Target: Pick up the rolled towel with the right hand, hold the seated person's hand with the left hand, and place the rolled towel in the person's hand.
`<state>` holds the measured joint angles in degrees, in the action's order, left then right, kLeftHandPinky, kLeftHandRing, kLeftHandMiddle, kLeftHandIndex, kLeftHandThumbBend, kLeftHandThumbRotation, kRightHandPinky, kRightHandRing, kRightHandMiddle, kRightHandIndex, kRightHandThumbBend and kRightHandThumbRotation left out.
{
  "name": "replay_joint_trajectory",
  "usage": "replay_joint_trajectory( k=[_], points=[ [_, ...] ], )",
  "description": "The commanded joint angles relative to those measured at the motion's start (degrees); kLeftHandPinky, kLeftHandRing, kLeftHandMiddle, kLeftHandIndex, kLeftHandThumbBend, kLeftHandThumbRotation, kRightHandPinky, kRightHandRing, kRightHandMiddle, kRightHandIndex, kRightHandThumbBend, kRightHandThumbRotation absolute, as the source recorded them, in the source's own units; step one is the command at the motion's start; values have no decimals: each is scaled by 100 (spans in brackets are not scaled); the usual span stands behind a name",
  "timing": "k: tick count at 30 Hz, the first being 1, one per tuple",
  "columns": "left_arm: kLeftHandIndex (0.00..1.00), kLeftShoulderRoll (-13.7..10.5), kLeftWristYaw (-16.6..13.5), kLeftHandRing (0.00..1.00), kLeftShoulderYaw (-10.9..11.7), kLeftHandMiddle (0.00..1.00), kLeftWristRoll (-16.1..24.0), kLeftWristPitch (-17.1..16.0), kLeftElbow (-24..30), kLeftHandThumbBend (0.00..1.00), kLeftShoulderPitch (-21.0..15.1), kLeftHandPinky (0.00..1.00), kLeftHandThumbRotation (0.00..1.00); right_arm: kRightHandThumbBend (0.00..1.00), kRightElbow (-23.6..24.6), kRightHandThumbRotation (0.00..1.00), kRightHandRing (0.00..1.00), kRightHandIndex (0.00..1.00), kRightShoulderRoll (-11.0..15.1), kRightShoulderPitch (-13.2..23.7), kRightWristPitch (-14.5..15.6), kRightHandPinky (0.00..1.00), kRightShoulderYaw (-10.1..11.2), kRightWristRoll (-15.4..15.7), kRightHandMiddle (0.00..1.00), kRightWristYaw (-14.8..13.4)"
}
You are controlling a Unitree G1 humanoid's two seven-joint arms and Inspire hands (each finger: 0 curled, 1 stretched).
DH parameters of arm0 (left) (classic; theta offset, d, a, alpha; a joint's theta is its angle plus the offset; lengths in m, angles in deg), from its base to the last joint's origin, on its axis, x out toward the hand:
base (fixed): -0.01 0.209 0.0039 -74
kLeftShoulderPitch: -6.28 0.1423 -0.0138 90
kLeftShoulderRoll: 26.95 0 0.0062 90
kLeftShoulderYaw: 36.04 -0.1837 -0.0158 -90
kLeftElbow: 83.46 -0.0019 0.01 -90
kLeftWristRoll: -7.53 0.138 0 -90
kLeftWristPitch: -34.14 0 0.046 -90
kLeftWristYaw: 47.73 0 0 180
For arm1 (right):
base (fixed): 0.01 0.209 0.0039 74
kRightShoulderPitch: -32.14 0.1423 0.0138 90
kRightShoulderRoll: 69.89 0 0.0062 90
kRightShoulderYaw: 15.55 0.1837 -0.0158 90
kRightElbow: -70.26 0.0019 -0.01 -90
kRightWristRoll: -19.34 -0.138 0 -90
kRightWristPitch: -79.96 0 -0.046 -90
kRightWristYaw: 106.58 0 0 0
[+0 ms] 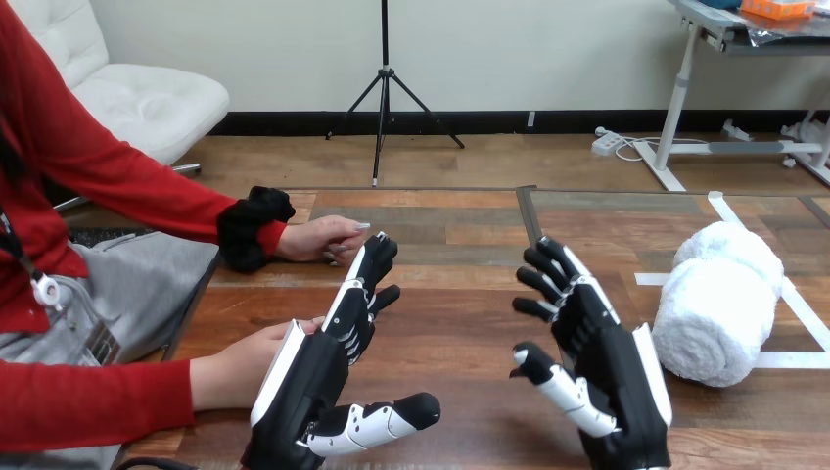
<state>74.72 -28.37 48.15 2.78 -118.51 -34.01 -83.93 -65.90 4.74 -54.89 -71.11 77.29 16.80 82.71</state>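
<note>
— At the near left of the bench [460, 323], how do the left hand's [318, 377] fingers [367, 279] stand?

— Straight and close together, pointing up and away across the wood, pinching nothing. The thumb [387, 419] juts out sideways toward the middle of the bench.

— And around that hand?

— The person's lower hand [240, 370] lies right beside its white back shell, on the outer side. Whether the two touch, I cannot tell. No robot finger curls round it.

— What is at the fingertips?

— The person's upper hand [318, 238] rests on the bench just beyond and to the left of them, very near. Again, I cannot tell whether there is contact.

— Now the right hand [622, 377]: its fingers [548, 264]?

— Spread apart and loosely bent, with nothing between them. Its thumb [563, 390] hangs inward toward the left hand. The palm faces the middle of the bench, so the two hands stand opposite each other with bare wood between.

— Where is the rolled towel [719, 304]?

— On the bench at the right, just beside the right hand's outer side but apart from it. It is white and lies on its side, its length running away from the robot, rolled end nearest. No hand touches it.

— Anything by it?

— White tape [805, 318] stuck to the bench runs past and under the towel.
</note>
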Motion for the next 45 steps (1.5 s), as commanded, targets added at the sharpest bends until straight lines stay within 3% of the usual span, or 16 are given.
replay_joint_trajectory(
  k=[1, 8, 20, 36, 45],
  points=[
    [100, 42, -40, 100, 54, 100, 8, 10, 148, 100, -326, 93, 57, 100, 470, 61, 86, 90, 216, 645, 101, 77, 154, 42, 89, -166],
    [100, 59, -32, 100, 50, 100, 2, 35, 146, 100, -323, 93, 57, 100, 691, 62, 87, 91, 361, 760, 356, 79, 260, 10, 90, -306],
    [100, 100, -16, 100, 39, 100, -2, 90, 155, 100, -317, 93, 56, 100, 1229, 67, 89, 92, 633, 921, 1070, 79, 556, 498, 90, -1130],
    [100, 151, -84, 100, 55, 100, 110, 33, 105, 100, -328, 93, 58, 100, 1457, 68, 91, 93, 1060, 1416, 1712, 82, 869, 451, 91, -1548],
    [100, 180, -6, 100, 17, 100, -3, 64, 113, 100, -312, 93, 57, 100, 1530, 69, 90, 94, 1312, 1689, 2132, 78, 1002, 510, 90, -1706]
  ],
)
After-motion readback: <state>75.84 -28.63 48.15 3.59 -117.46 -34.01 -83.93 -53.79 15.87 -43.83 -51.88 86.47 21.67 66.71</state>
